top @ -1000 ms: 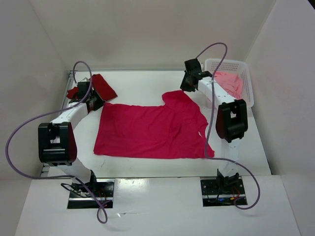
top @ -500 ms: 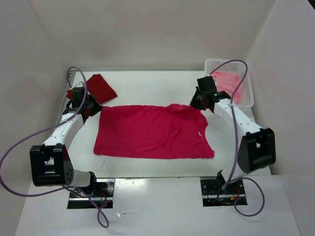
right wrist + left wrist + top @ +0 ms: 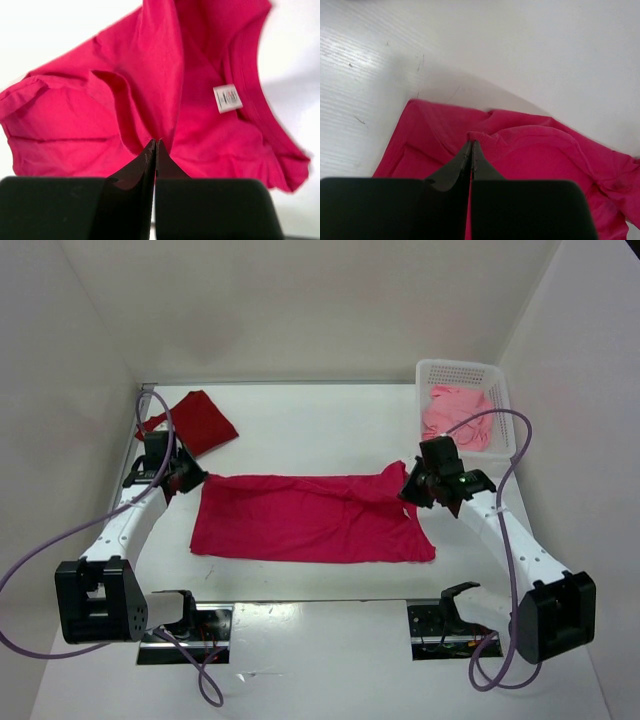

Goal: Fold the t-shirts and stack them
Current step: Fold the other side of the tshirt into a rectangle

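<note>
White neck label [image 3: 227, 98] inside collar of crimson t-shirt [image 3: 125, 100]. Print on it blurred, not readable. No other text or numbers legible.

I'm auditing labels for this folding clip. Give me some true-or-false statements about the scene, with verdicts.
1. The bright crimson cloth t-shirt lies inside the white perforated plastic basket. False: it is spread on the white table; the light salmon pink t-shirt is in the basket.
2. The left hand is shut on the crimson t-shirt. True.
3. The right hand is open. False: it is shut on the crimson t-shirt.
4. The dark red t-shirt lies near the table's far left corner. True.
</note>
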Robot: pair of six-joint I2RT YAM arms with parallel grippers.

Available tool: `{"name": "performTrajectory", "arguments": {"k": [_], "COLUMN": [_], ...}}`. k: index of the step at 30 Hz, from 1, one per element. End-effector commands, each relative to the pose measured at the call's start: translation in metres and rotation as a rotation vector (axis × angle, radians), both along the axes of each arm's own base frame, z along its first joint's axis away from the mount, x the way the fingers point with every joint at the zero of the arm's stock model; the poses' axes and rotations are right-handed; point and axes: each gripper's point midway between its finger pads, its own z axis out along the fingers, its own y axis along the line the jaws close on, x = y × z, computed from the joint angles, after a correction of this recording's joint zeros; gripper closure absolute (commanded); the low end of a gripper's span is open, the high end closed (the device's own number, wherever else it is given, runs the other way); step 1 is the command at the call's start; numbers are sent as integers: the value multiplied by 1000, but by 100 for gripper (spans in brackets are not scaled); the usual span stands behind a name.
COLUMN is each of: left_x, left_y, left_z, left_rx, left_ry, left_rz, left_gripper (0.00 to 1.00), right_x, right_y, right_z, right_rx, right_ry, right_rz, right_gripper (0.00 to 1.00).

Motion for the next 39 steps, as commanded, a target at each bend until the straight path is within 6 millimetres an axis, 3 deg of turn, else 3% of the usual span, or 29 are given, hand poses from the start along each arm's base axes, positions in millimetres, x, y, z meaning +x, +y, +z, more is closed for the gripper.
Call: {"name": "performTrajectory", "arguments": {"k": [1, 11, 13, 19, 22, 23, 25, 27, 31, 33, 34, 39], "left_x": [-11, -24, -26, -36, -36, -39, -41, -42, -31, -20, -17, 0], "left_y": [1, 10, 16, 35, 42, 44, 44, 46, 30, 24, 19, 20], "left_z": [-1, -22, -20, -4, 8, 7, 8, 14, 21, 14, 11, -29], "left_rx": [8, 53, 68, 127, 156, 164, 173, 183, 117, 94, 88, 85], "left_ry": [23, 123, 125, 95, 73, 86, 86, 67, 21, 30, 36, 139], "left_rz": [-12, 10, 33, 98, 127, 135, 126, 138, 71, 34, 16, 20], "left_gripper": [100, 100, 100, 86, 86, 84, 62, 41, 49, 53, 54, 49], "right_x": [-19, -61, -68, -81, -87, -93, -94, -94, -85, -75, -63, -27], "right_y": [0, -2, -2, -1, 2, 2, 2, 2, 2, 3, 9, 65], "right_z": [5, -1, -1, 7, 9, 9, 12, 13, 17, 23, 25, -13], "right_rx": [37, 51, 49, 34, 28, 23, 17, 17, -15, -31, -22, 1], "right_ry": [22, 128, 146, 133, 137, 148, 137, 137, 129, 96, 59, 88], "right_rz": [-11, -36, -33, -30, -19, -7, -2, -2, 13, 37, 47, 183], "right_gripper": [100, 100, 98, 96, 96, 93, 85, 69, 67, 77, 97, 100]}}
